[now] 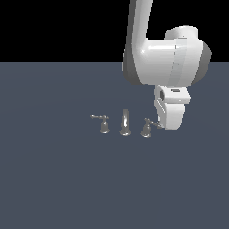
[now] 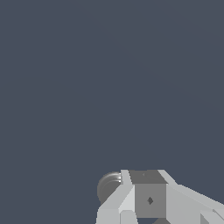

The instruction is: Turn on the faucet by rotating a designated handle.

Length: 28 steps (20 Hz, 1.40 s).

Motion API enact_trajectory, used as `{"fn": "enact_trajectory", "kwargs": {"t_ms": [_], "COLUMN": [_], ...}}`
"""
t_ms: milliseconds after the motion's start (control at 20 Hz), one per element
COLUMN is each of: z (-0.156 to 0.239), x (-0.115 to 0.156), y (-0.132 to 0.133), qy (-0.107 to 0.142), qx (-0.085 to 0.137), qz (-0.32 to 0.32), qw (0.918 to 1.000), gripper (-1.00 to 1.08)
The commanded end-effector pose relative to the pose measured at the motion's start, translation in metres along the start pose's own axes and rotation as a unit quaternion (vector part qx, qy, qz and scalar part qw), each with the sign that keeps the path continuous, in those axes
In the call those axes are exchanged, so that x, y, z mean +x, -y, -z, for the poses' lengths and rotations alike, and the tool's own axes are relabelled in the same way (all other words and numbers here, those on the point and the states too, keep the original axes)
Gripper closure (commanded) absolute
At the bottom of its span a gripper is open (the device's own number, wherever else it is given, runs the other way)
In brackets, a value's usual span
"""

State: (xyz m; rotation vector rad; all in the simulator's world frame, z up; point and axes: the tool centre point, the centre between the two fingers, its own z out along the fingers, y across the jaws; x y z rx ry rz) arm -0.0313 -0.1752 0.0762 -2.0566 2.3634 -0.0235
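Dark grey floor [image 1: 53,179] | claw [image 1: 166,125] beside handle [image 1: 150,125] lever tip | opening: cannot tell

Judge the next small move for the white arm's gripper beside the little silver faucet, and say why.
Probably a short sideways push toward the exterior view's left. The white arm's gripper sits low by the tip of the silver lever handle with the wider bell-shaped base, on the exterior view's right of the upright tapered silver spout. Contact seems made, so sweeping should rotate the lever. Whether the jaws are open is unclear.
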Motion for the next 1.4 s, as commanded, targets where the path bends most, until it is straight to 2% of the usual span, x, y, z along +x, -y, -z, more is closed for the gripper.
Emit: {"fn": "enact_trajectory", "kwargs": {"t_ms": [0,150,700,750,800,1250,1350], "z": [0.001,0.0,0.001,0.001,0.0,0.001,0.001], "x": [-0.003,0.002,-0.043,-0.043,-0.018,-0.08,-0.085], "y": [-0.016,-0.015,-0.04,-0.04,-0.04,-0.025,-0.024], "qy": [0.002,0.0,0.002,0.002,-0.002,0.001,0.002], "qx": [-0.008,-0.006,-0.008,-0.008,-0.009,-0.008,-0.008], "qz": [0.0,-0.004,-0.001,-0.001,-0.02,-0.002,-0.001], "qw": [1.0,1.0,1.0,1.0,0.9998,1.0,1.0], "gripper": [1.08,1.08,1.08,1.08,1.08,1.08,1.08]}}
